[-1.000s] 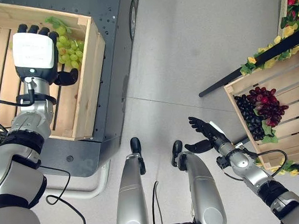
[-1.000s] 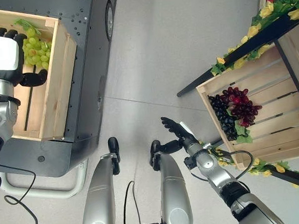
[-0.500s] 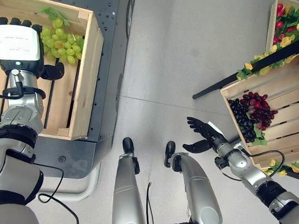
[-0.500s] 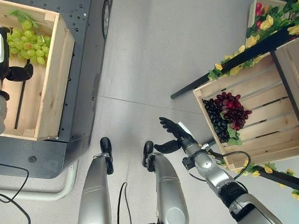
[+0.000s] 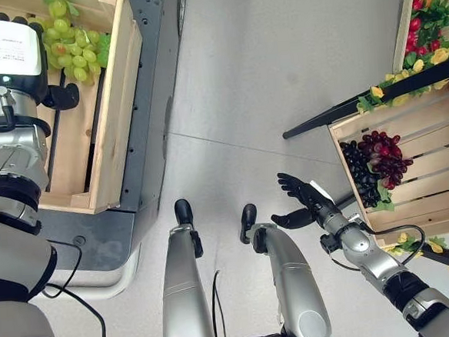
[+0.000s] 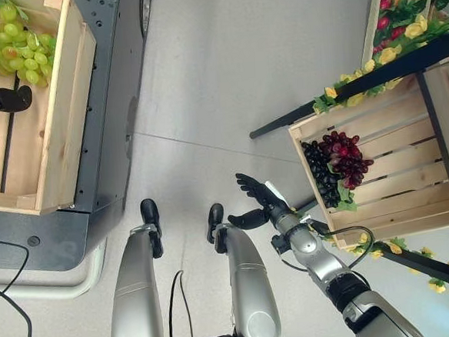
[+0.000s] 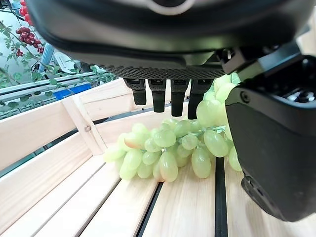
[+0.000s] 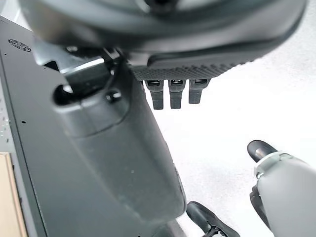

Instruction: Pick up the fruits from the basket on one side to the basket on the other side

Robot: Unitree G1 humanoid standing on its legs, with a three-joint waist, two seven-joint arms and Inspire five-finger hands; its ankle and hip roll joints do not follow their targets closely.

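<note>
I am holding my left hand over the wooden box on my left side. My fingers are hanging straight and spread, and they are holding nothing. The green grapes are lying on the box floor at the far end, by the far corner next to the floor side. I think I am moving in to grasp the grapes. The bunch is lying flat, long way across the slats. My right hand is waiting open over the floor, near the other box, where dark grapes are lying.
</note>
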